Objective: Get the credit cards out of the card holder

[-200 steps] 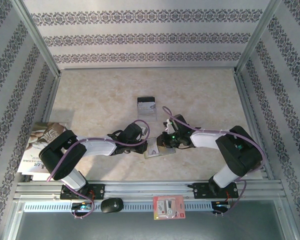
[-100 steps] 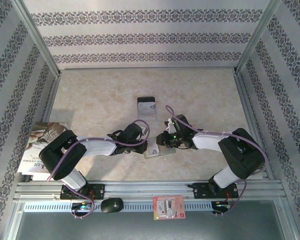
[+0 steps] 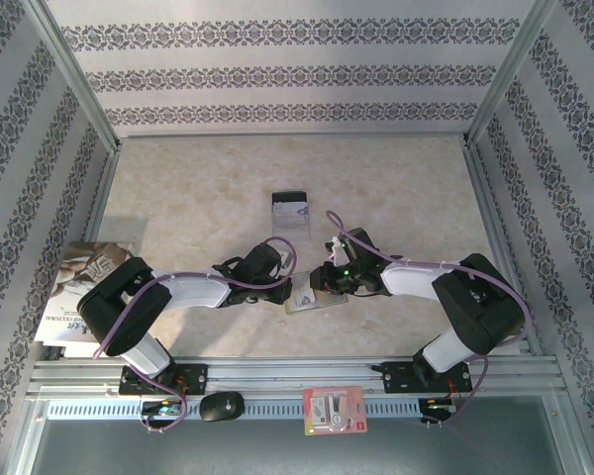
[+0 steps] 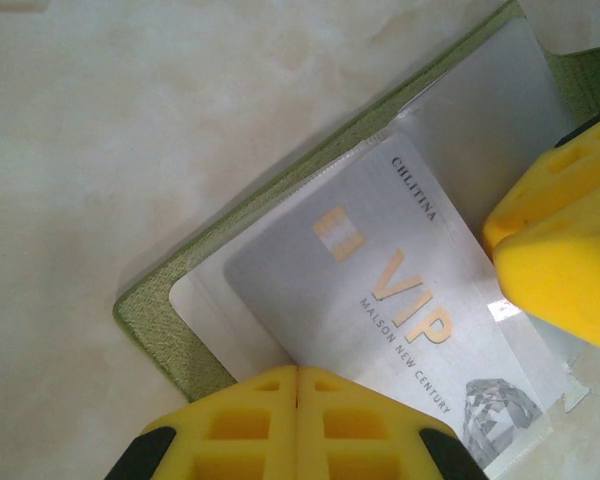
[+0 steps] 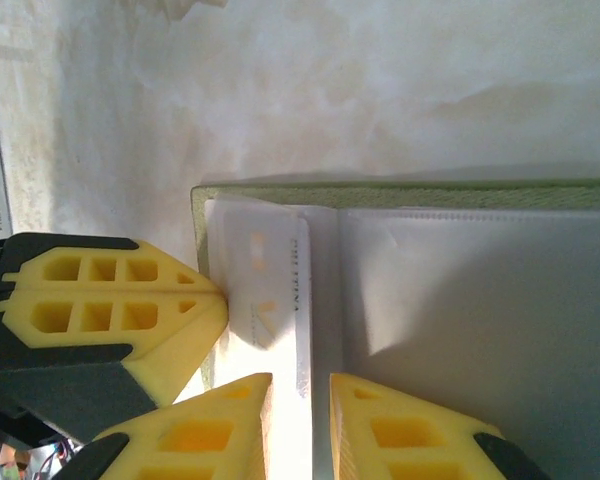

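Observation:
The olive-green card holder (image 3: 317, 303) lies open on the table between both grippers. A silver VIP credit card (image 4: 380, 300) rests straight inside its clear inner pocket (image 4: 490, 130). My left gripper (image 4: 298, 372) is shut, and its joined tips press on the card's near edge. My right gripper (image 5: 300, 385) is open by a narrow gap that straddles the card's (image 5: 255, 290) long edge beside the pocket fold. One of its yellow fingers (image 4: 560, 250) shows in the left wrist view. Another silver card with a black band (image 3: 289, 210) lies flat farther back on the table.
Booklets (image 3: 79, 287) lie at the table's left edge. A red-and-white packet (image 3: 334, 409) and a black mouse (image 3: 221, 406) sit on the front rail. Patterned walls and metal posts bound the table.
The right gripper's jaws have parted slightly around the card's edge, and its elbow has shifted a little to the right. The left gripper stays shut in place.

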Controlling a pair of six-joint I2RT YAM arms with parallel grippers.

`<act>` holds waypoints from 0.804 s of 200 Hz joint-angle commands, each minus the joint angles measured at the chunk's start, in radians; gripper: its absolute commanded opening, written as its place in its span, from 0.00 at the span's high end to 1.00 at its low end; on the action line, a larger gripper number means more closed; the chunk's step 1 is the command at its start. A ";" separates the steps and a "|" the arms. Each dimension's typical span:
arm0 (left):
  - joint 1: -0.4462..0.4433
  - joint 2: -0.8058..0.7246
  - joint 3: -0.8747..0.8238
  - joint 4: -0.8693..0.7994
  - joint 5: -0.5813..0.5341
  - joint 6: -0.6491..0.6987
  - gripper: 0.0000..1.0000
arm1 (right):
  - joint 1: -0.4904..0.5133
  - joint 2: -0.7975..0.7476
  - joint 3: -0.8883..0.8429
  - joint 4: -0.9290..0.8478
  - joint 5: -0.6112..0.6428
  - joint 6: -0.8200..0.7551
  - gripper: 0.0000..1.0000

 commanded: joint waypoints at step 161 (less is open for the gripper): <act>0.040 0.018 -0.022 -0.051 0.008 0.037 0.99 | -0.009 -0.132 -0.055 -0.119 0.116 -0.047 1.00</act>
